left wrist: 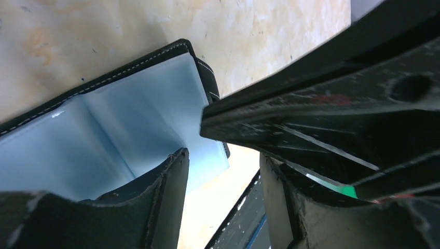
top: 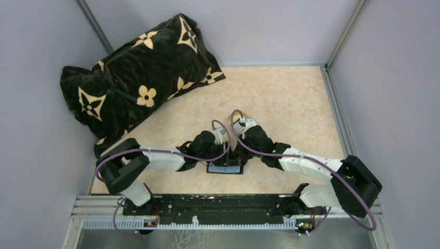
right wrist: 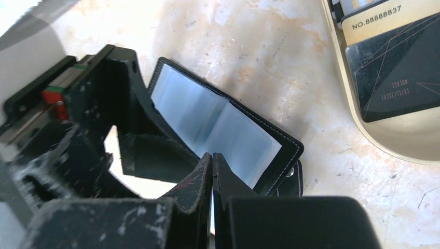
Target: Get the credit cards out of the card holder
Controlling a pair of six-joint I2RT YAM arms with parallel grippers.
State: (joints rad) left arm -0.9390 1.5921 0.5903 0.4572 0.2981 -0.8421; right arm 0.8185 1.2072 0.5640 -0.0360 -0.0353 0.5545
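The card holder (right wrist: 228, 129) lies open on the table, black with a pale blue inner panel; it also shows in the left wrist view (left wrist: 104, 124) and in the top view (top: 226, 168). My left gripper (left wrist: 223, 197) is open, one finger (left wrist: 166, 197) resting over the panel's edge and the other beside the holder. My right gripper (right wrist: 212, 155) is shut, its tips pressed together just above the panel's near edge; I cannot tell whether anything thin is pinched. Two credit cards, a pale yellowish numbered one (right wrist: 386, 23) and a dark one (right wrist: 399, 72), lie in a cream tray (right wrist: 384, 145).
A big black flowered pillow (top: 135, 78) lies at the back left. Grey walls enclose the table on three sides. The two grippers sit close together over the holder, near the table's front rail (top: 218, 205). The tray sits behind the holder.
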